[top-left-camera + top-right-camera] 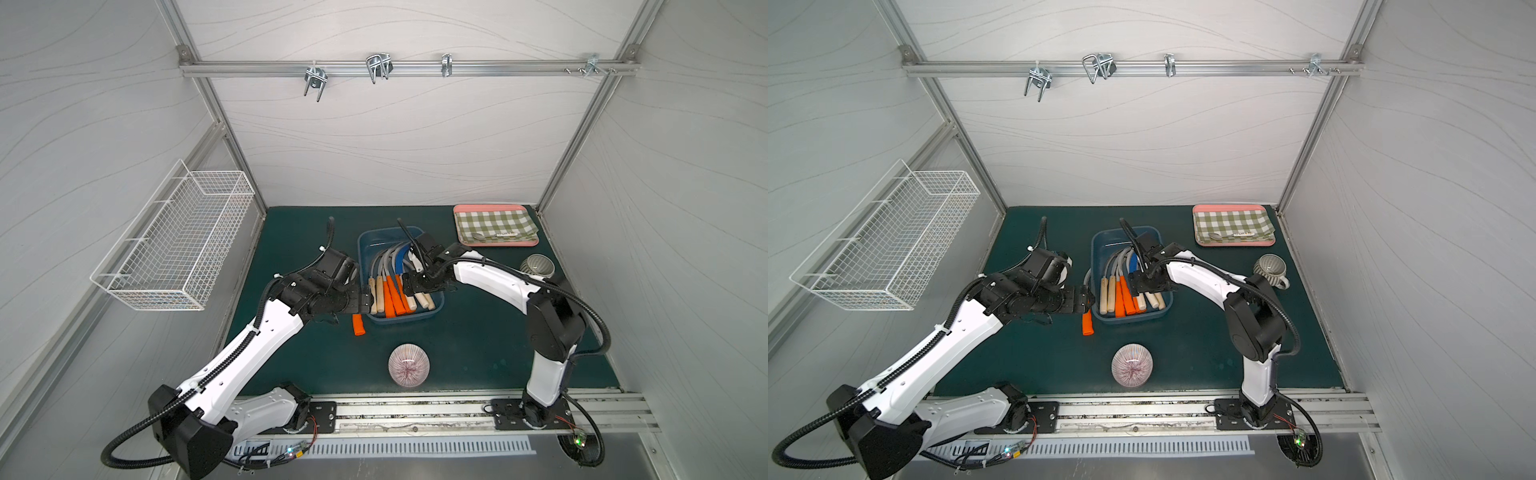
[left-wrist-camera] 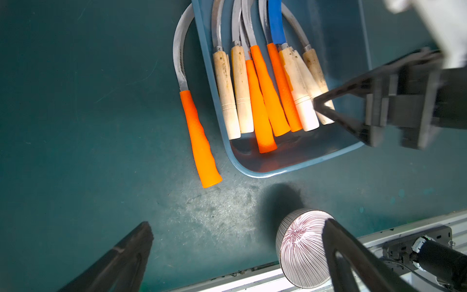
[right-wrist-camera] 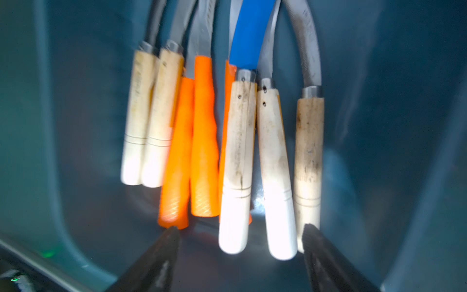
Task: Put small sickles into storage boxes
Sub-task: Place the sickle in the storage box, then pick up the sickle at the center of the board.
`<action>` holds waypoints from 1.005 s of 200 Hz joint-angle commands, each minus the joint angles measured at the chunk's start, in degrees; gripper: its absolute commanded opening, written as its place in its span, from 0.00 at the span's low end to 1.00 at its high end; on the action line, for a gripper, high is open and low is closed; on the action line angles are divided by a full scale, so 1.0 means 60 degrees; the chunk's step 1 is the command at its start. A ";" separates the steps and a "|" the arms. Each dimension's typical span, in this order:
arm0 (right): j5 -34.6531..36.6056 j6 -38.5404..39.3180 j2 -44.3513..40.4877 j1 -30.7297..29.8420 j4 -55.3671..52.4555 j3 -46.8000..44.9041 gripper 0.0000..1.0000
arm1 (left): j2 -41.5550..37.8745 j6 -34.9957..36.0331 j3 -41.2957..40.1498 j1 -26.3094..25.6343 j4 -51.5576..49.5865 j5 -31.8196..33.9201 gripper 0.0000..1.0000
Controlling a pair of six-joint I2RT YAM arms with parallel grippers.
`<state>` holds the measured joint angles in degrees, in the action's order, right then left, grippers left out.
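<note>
The dark blue storage box sits mid-table and holds several small sickles side by side, orange and pale wood handles toward the front; one has a blue blade. Another orange-handled sickle lies on the mat against the box's left wall. My left gripper hovers open above that sickle's handle, holding nothing. My right gripper stands open inside the box, with two wood handle ends between its fingers.
An upright striped bowl sits near the front edge. A grey ribbed mug is at the right and a pink tray with checked cloth at the back right. A white wire basket hangs on the left wall.
</note>
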<state>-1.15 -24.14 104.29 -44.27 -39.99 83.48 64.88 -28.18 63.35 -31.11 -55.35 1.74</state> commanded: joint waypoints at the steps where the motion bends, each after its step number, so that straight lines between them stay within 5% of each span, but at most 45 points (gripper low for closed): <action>1: -0.0105 0.0032 -0.0992 -0.0086 -0.0468 0.0062 0.90 | 0.0084 -0.0296 -0.0282 0.0097 0.0377 0.0121 0.99; 17: -0.0194 -0.0041 -0.1418 -0.0139 -0.0548 -0.0057 0.99 | 0.0059 -0.0391 -0.0633 0.0135 0.0627 0.0097 0.99; 93: -0.0190 -0.0128 -0.3155 -0.0708 -0.1219 -0.0406 0.99 | 0.0098 -0.1014 -0.2080 0.0363 0.1756 -0.0185 0.90; 145: -0.0502 -0.0440 -0.4030 -0.0881 -0.1648 -0.0434 0.99 | 0.0439 -0.1103 -0.2471 0.0445 0.2232 -0.0229 0.58; 201: -0.0732 -0.0549 -0.4329 -0.1146 -0.2051 -0.0013 0.99 | 0.1086 -0.1246 -0.2732 0.0528 0.2764 -0.0431 0.42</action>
<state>-4.45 -26.63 79.59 -50.35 -49.39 81.52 69.67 -34.70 47.42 -28.23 -41.91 -0.08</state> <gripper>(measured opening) 0.990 0.493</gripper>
